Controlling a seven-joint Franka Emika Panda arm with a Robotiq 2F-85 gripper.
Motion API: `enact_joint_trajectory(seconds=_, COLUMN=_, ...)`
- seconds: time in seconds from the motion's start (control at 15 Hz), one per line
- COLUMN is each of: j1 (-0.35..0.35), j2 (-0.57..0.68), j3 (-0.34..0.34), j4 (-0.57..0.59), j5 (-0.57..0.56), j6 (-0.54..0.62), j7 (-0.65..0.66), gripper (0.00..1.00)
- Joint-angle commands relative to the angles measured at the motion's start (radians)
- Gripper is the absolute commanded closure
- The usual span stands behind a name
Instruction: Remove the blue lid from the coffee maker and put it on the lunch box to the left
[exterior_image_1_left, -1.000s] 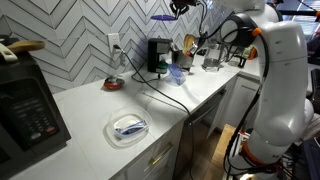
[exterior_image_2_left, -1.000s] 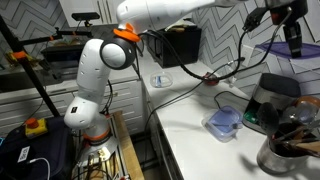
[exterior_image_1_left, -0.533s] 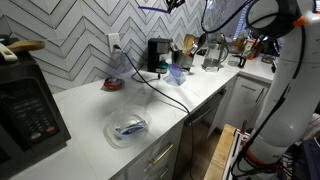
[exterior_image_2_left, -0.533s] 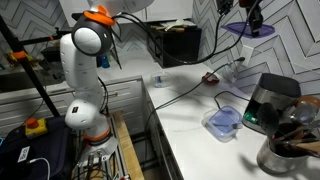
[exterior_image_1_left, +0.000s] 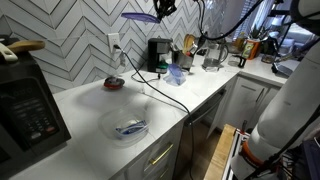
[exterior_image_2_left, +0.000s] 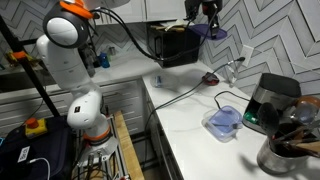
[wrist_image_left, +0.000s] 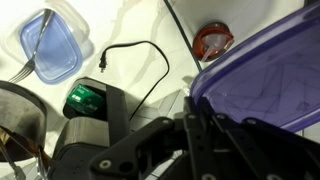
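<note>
My gripper (exterior_image_1_left: 163, 7) is shut on the edge of the blue lid (exterior_image_1_left: 140, 16), a thin translucent violet-blue sheet held high in the air, left of and above the black coffee maker (exterior_image_1_left: 158, 54). The lid (exterior_image_2_left: 209, 32) and gripper (exterior_image_2_left: 208, 12) also show in the other exterior view. In the wrist view the lid (wrist_image_left: 265, 85) fills the right side, with the jaws (wrist_image_left: 205, 115) clamped on its rim. The clear lunch box (exterior_image_1_left: 127, 127) with blue-and-white contents sits near the counter's front edge, far below the lid; it looks small in an exterior view (exterior_image_2_left: 158, 80).
A red round dish (exterior_image_1_left: 114, 84) lies between coffee maker and lunch box. A black keypad appliance (exterior_image_1_left: 25, 110) stands at the far left. A blue-topped container (wrist_image_left: 50, 45) and utensil holders (exterior_image_1_left: 190, 47) sit by the coffee maker (wrist_image_left: 90, 110). Its cord (wrist_image_left: 140, 60) trails across the counter.
The arm has carried the blue lid sideways, high above the counter, away from over the coffee maker toward the red dish and lunch box. The gripper stays shut on it.
</note>
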Motion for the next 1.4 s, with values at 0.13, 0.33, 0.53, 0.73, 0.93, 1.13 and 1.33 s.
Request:
enact_joint_trajectory(seconds=0.13, j1=0.092, j2=-0.176, j3=0.005, j4=-0.348, j5=0.028, j6=0.081, j7=0.024, gripper=0.98)
enact_joint_trajectory(seconds=0.33, j1=0.134, j2=-0.23, j3=0.028, j4=-0.471, j5=0.014, j6=0.109, j7=0.044, gripper=0.98)
enact_joint_trajectory(seconds=0.53, j1=0.143, j2=-0.177, j3=0.026, j4=-0.412, j5=-0.002, j6=0.08, j7=0.043, gripper=0.92)
enact_joint_trajectory(seconds=0.73, j1=0.143, j2=-0.171, j3=0.022, j4=-0.397, j5=-0.002, j6=0.079, j7=0.042, gripper=0.92)
enact_joint_trajectory(seconds=0.93, j1=0.147, j2=-0.162, j3=0.034, j4=-0.391, j5=-0.011, j6=0.087, j7=0.075, gripper=0.98)
enact_joint_trajectory(seconds=1.13, j1=0.17, j2=-0.161, j3=0.112, j4=-0.436, j5=-0.069, j6=0.116, j7=0.213, gripper=0.98)
enact_joint_trajectory(seconds=1.33, j1=0.187, j2=-0.171, j3=0.207, j4=-0.478, j5=-0.19, j6=0.111, j7=0.438, gripper=0.98)
